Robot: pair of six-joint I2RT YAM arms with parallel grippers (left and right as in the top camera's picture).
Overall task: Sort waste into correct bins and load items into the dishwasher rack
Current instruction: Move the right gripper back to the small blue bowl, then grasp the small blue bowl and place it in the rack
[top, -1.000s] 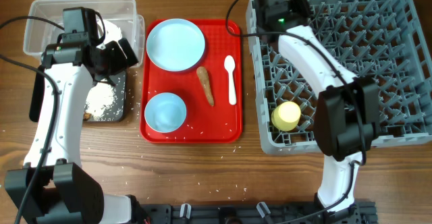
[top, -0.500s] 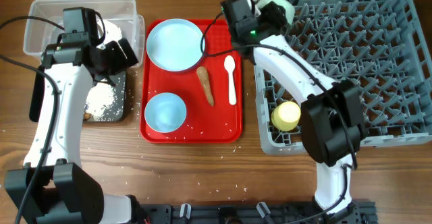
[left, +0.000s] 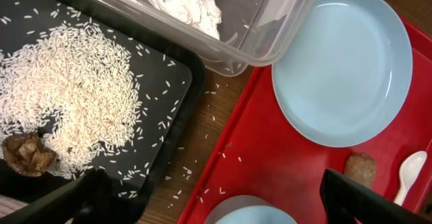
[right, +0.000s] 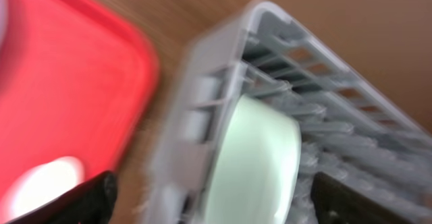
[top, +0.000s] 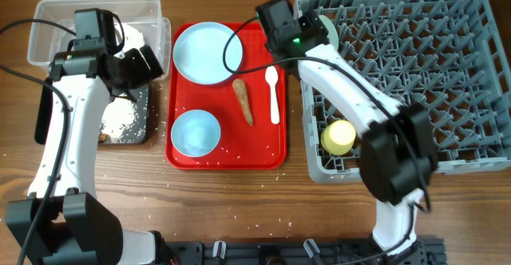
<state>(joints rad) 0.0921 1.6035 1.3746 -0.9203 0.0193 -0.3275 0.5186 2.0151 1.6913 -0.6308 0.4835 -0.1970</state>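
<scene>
Your right gripper [right: 216, 193] is spread wide with nothing pinched. The wrist view is blurred. In the lower middle of it, a mint bowl [right: 260, 160] stands on edge just inside the corner wall of the rack [right: 196, 116]. You can't tell whether either finger touches the bowl. The red serving tray [right: 67, 69] fills 9 to 10 o'clock there. Overhead, this gripper hangs at the rack's 10 o'clock corner, just beside the tray's 1 o'clock corner. The yellow cup [top: 338, 136] lies in the rack's 7 o'clock corner, well apart from the gripper.

Your left gripper [left: 212, 183] is also spread wide and empty, over the seam between the black tray [left: 192, 102] and the red tray. In its wrist view:
- At 1 o'clock, the plate [left: 341, 62] sits on the red tray.
- At 6 o'clock, the rim of the blue bowl [left: 250, 212] shows.
- At 4 o'clock are the end of the sausage stick [left: 361, 166] and the spoon [left: 412, 170], both near the plate.
- At 10 o'clock, rice [left: 74, 89] is heaped on the black tray.
- At 9 o'clock, the brown lump [left: 27, 153] touches the edge of the heap.
- At 12 o'clock, the clear tub [left: 270, 42] sits just beside the black tray, with the tissue [left: 185, 5] inside it.

Stray grains lie on the table [top: 239, 201] and on the red tray.
</scene>
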